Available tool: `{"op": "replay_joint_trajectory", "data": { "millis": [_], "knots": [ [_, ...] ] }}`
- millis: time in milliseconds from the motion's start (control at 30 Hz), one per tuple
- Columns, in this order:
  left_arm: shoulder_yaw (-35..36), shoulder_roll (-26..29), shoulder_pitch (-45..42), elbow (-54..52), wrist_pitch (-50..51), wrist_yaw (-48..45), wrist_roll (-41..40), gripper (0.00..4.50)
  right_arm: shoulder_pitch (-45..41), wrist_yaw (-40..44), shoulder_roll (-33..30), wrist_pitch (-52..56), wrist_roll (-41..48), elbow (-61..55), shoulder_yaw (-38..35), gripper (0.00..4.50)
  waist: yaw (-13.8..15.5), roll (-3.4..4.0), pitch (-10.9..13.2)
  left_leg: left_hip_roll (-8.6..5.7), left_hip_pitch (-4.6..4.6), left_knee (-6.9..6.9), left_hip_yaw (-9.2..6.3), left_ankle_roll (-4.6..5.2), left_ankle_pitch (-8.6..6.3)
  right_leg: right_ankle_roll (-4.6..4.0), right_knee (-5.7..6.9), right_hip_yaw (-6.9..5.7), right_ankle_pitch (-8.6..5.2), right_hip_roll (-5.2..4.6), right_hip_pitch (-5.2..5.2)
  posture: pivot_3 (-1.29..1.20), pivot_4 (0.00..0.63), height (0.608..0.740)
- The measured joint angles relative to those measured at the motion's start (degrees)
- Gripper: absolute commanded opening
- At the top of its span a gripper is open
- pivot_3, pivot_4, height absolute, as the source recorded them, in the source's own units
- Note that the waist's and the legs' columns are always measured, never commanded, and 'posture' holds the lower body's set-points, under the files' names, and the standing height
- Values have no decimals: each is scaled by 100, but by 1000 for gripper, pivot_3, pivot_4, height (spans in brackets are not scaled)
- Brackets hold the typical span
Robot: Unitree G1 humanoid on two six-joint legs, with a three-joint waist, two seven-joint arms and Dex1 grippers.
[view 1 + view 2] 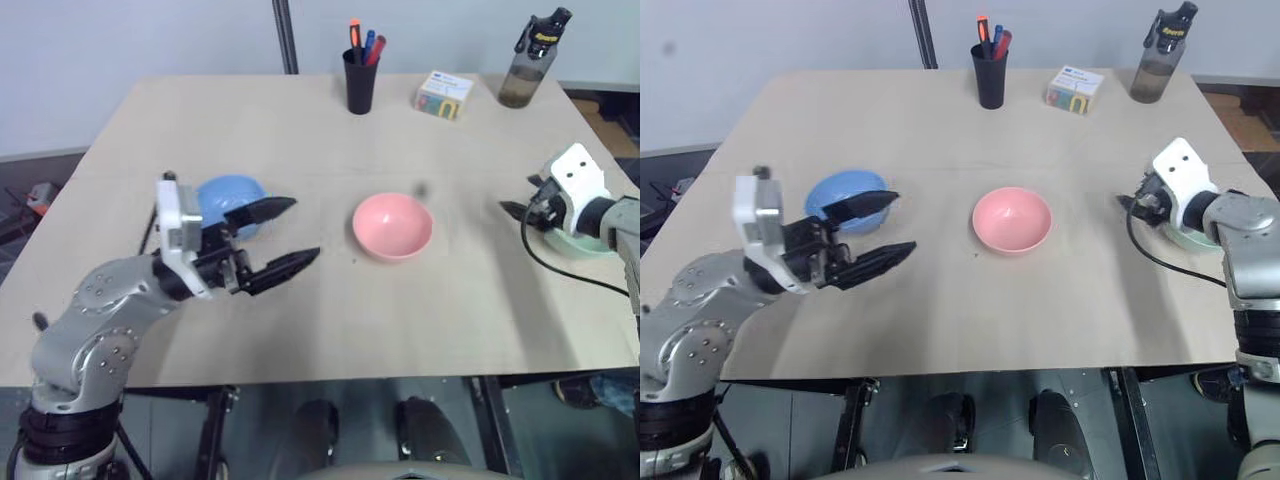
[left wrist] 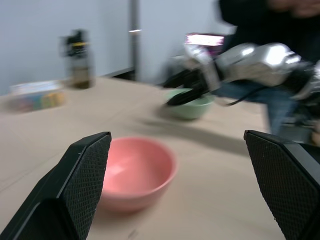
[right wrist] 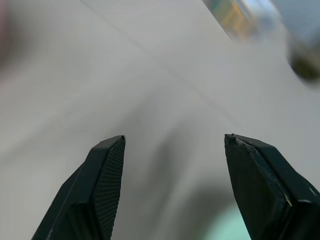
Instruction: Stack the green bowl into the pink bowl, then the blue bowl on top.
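while nothing is stacked yet, the left gripper (image 1: 283, 236) hangs spread beside the sky-blue plastic bowl (image 1: 224, 192); the salmon-pink plastic bowl (image 1: 392, 226) sits empty mid-table, and the right gripper (image 1: 520, 210), spread, nears the mint-green plastic bowl (image 2: 189, 107).

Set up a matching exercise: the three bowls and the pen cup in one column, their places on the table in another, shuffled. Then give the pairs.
1. blue bowl
2. pink bowl
3. green bowl
4. pen cup

A. far edge of the table
B. table's middle
C. by the open left gripper
D. by the open right gripper

Pairs: 1-C, 2-B, 3-D, 4-A
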Motion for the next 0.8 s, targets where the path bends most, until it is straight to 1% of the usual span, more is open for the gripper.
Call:
{"op": "replay_joint_trajectory", "data": {
  "millis": [133,233,300,433,567,700,800],
  "knots": [
    [-182,-161,-339,127,43,-42,4,4500,-186,-135,86,-25,-122,501,230,3314,-25,0,0,5,-2,3,3,3,-1,1,-1,5,0,-4,0,0,150,740],
    [-218,-222,-353,131,69,-27,23,4500,-342,-213,107,36,-170,664,273,3314,-39,0,0,7,-4,4,-1,4,-1,2,-3,2,0,-4,0,0,150,740],
    [-216,-228,-344,129,82,-10,27,4500,-350,-236,107,44,-201,675,289,3314,-39,0,1,8,-5,4,-3,4,-1,2,-3,1,0,-4,0,0,150,740],
    [-195,-239,-52,39,96,82,28,4500,-336,-503,109,56,-227,587,219,3314,-38,0,1,8,-6,5,-2,4,-1,2,-3,2,0,-5,0,0,150,740],
    [-172,-254,-37,27,93,162,32,4500,-191,-725,63,329,-219,213,13,3314,-3,0,0,9,-6,7,-6,3,-1,2,-2,-2,0,-4,1,0,150,740],
    [-172,-283,-37,28,87,165,80,4500,62,-763,61,626,-188,181,-33,3314,42,0,1,7,-7,9,-4,4,-1,2,-2,-1,0,-5,1,0,150,740],
    [-174,-310,-53,30,82,163,89,4500,78,-796,64,696,-189,220,-31,3314,41,0,1,7,-6,10,-4,4,-1,2,-1,-1,0,-4,2,0,150,740]
  ]
}}
